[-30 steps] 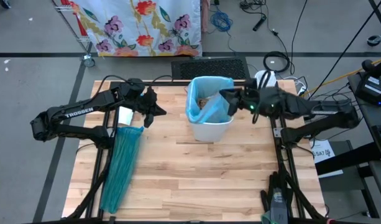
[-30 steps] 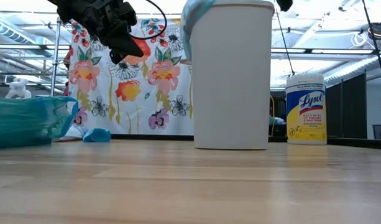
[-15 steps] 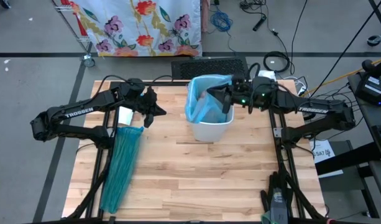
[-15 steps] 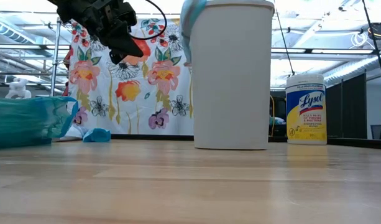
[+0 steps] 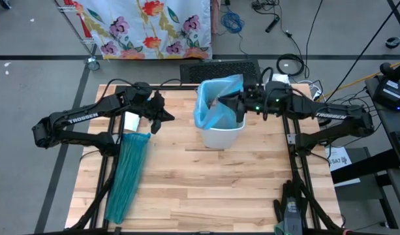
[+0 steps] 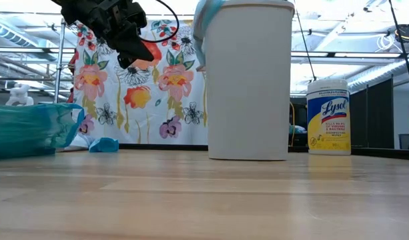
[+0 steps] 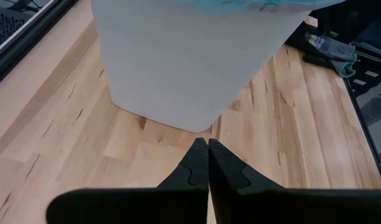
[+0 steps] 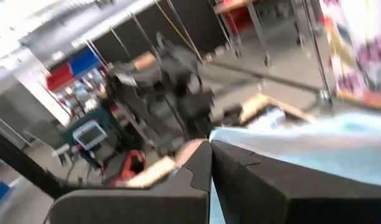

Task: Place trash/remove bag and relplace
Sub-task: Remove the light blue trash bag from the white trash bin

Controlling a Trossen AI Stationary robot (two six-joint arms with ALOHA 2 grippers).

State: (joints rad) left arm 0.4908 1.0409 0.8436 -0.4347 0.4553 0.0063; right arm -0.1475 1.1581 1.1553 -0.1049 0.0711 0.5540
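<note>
Your overhead view is evenly lit and sharp, with only soft shadows under the arms on the wooden table [image 5: 206, 183]. At table height you look into bright ceiling lights [image 6: 364, 30], and the near tabletop is out of focus. Your right wrist view is heavily smeared with motion blur, while the left wrist view is clear.

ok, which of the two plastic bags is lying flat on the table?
The darker teal bag, stretched out below the left gripper; the pale-blue liner is in the white bin.
</note>
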